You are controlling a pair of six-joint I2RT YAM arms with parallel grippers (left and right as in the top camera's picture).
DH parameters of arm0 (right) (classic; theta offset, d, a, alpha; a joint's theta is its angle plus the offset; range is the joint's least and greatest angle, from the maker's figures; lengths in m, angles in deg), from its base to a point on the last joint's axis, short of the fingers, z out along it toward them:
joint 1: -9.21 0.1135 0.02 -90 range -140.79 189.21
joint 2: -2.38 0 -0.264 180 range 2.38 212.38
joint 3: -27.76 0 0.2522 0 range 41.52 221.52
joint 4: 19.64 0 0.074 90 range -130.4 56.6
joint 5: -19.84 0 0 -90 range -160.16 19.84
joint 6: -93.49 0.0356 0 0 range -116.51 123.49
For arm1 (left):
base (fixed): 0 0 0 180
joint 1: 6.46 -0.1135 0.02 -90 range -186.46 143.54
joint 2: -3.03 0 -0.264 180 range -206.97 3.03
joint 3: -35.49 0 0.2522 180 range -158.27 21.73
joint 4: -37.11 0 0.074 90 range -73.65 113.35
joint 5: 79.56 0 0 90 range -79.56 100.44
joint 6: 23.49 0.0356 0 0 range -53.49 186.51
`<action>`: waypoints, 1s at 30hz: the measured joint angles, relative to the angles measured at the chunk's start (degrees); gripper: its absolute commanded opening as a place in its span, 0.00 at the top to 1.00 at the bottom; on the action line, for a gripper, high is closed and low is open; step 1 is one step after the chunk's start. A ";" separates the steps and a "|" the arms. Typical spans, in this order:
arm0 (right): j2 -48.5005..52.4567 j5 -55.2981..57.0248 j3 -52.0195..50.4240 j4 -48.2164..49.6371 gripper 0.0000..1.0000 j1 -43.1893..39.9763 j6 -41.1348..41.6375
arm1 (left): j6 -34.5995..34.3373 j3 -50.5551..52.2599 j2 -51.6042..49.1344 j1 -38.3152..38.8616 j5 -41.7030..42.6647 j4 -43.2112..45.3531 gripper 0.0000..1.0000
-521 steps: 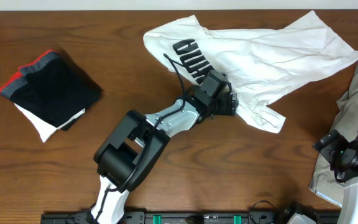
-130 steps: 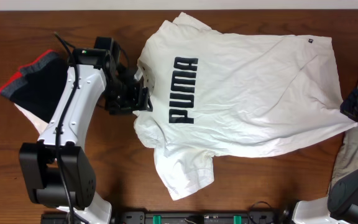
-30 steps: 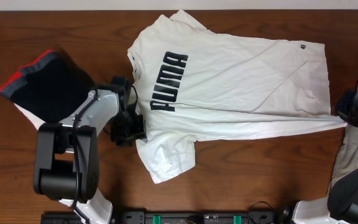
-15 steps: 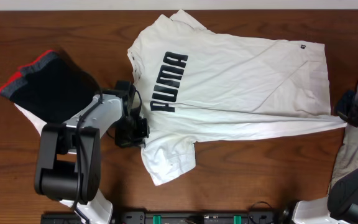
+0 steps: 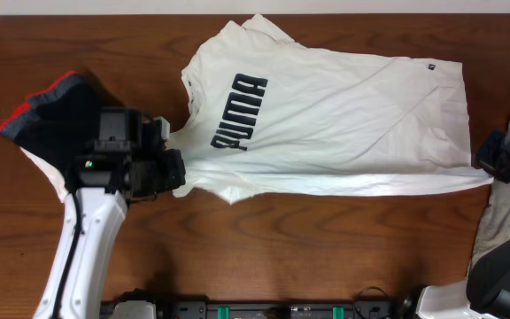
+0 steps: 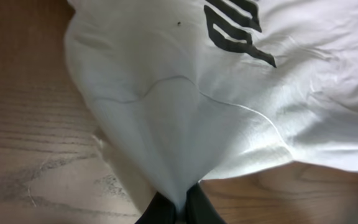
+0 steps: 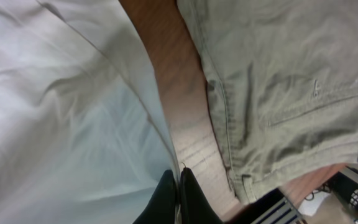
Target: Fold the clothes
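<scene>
The left gripper [image 6: 174,206] is clenched tight on a bunched fold of the white T-shirt [image 5: 343,115], the cloth fanning out from between its dark fingertips in taut pleats. The right gripper [image 7: 179,188] is likewise pinched shut on the shirt's edge at the far right, just beside a khaki garment [image 7: 278,93] with stitched seams.

Between the two grips the shirt's near edge runs in a nearly straight, stretched line across the wooden table [image 5: 326,248]. The rest of the shirt lies flat behind that line, with the black PUMA lettering [image 5: 240,113] facing up toward the left and a small dark tag [image 5: 431,64] at the far right corner. A folded dark garment with red trim [image 5: 56,111] sits at the left, partly under the left arm.

Half a second earlier the lower sleeve lay spread toward the near table edge. Now that sleeve is gathered up, and the left arm has lifted and drawn leftward. The right gripper has barely moved.
</scene>
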 measured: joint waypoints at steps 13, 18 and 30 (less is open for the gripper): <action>0.00 -0.02 -0.33 -4.61 0.99 0.00 0.00 | -2.45 0.00 2.03 0.00 -0.02 -3.87 0.94; 0.00 -0.02 -0.57 -5.16 0.99 -0.07 0.00 | -2.84 0.00 5.18 0.00 0.00 -3.91 0.94; 0.00 -1.33 -0.61 -7.93 0.99 -3.45 0.00 | -5.14 0.00 13.18 0.00 -0.04 -7.63 0.94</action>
